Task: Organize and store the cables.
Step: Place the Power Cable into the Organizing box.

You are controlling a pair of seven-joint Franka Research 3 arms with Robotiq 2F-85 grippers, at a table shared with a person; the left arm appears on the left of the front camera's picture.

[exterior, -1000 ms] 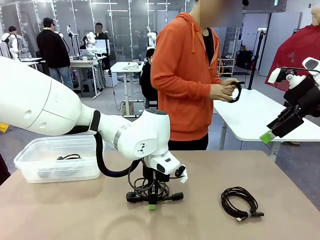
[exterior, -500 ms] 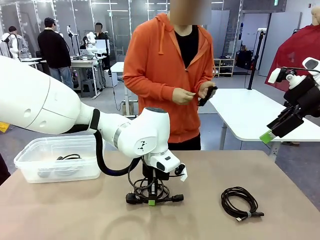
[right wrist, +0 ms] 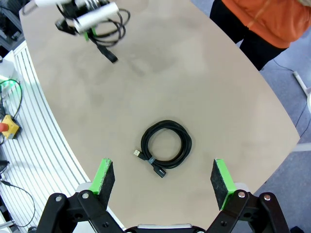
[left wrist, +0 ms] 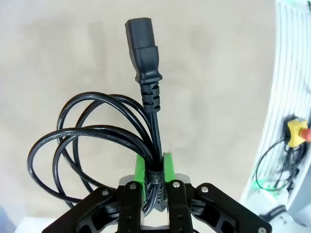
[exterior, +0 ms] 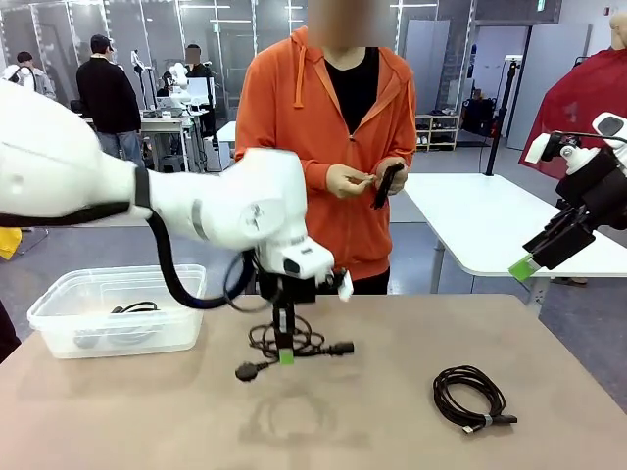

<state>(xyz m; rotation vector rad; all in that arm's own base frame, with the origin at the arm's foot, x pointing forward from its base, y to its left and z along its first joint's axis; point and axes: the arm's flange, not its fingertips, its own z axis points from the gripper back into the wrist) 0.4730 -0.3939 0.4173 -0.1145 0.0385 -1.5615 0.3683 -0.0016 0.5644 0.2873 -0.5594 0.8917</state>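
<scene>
My left gripper [exterior: 285, 354] is shut on a coiled black power cable [exterior: 294, 344] and holds it just above the table, its plug ends dangling. Seen from the left wrist, the green fingers [left wrist: 141, 167] pinch the cable bundle [left wrist: 97, 136], and a block connector [left wrist: 143, 51] sticks out ahead. A second coiled cable [exterior: 471, 395] lies on the table at the right; it appears below my right gripper as a tidy coil [right wrist: 165, 149]. High at the far right, my right gripper [exterior: 524, 267] hangs open and holds nothing. The person holds a small black item [exterior: 384, 186].
A clear plastic bin [exterior: 59, 323] stands at the table's left with a black cable [exterior: 135, 308] inside. The person in an orange hoodie [exterior: 323, 127] stands at the far edge. A white table [exterior: 490, 230] is behind at the right.
My left gripper closed on the power cable and lifted it off the table, swinging slightly left. The person turned to face the table. The right arm stayed still.
</scene>
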